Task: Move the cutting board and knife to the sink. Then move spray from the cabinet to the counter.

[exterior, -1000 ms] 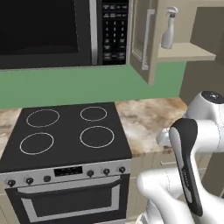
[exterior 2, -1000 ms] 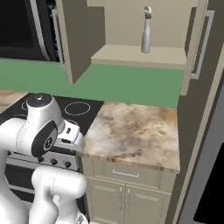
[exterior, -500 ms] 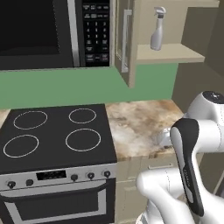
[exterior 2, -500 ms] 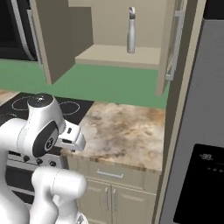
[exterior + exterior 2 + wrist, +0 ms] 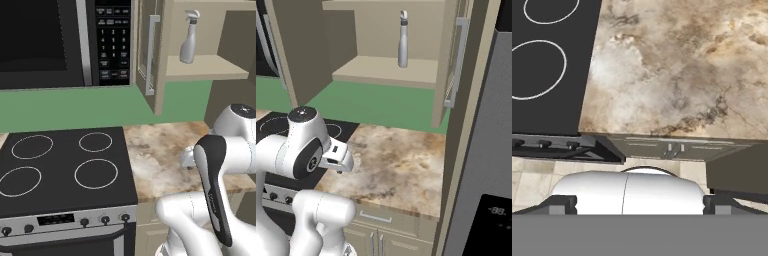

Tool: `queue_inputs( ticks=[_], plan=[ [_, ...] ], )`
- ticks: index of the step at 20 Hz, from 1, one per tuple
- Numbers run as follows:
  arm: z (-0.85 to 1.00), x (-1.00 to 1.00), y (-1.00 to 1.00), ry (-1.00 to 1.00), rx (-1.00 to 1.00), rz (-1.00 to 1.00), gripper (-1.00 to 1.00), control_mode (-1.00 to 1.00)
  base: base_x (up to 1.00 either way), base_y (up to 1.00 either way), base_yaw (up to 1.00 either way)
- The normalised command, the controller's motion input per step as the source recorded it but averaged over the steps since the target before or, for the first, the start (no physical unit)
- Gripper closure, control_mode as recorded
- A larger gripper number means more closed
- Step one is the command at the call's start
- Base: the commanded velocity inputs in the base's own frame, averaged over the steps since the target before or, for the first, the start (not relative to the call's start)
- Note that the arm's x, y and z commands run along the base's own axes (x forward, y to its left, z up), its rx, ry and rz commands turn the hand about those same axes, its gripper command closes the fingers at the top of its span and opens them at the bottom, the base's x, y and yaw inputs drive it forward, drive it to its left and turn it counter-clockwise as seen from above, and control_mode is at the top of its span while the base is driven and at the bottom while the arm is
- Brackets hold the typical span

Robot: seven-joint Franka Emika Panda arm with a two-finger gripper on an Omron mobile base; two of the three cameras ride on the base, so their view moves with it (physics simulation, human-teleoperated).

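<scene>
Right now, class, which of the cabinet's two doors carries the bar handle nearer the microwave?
The left door: its silver handle hangs right beside the microwave. The other door swings out by the fridge, past the spray.

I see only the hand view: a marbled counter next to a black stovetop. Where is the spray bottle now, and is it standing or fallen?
Observer: The spray stands upright on the cabinet shelf, high above the counter.
Operator: Is the cabinet closed in front of it?
Observer: No. The cabinet door with the long bar handle is swung wide open, so the spray is uncovered from the front.
Operator: What hangs over the stovetop?
Observer: A dark microwave hangs over the stovetop, directly beside the cabinet.
</scene>
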Motion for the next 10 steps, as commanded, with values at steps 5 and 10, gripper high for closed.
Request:
queue_inputs(
  ticks=[5, 10],
  plan=[
    [0.00, 0.00, 0.00, 0.00, 0.00, 0.00, -1.00, 1.00, 0.19, -0.13, 0.00],
    [0.00, 0.00, 0.00, 0.00, 0.00, 0.00, -1.00, 1.00, 0.01, 0.00, 0.00]
  ],
)
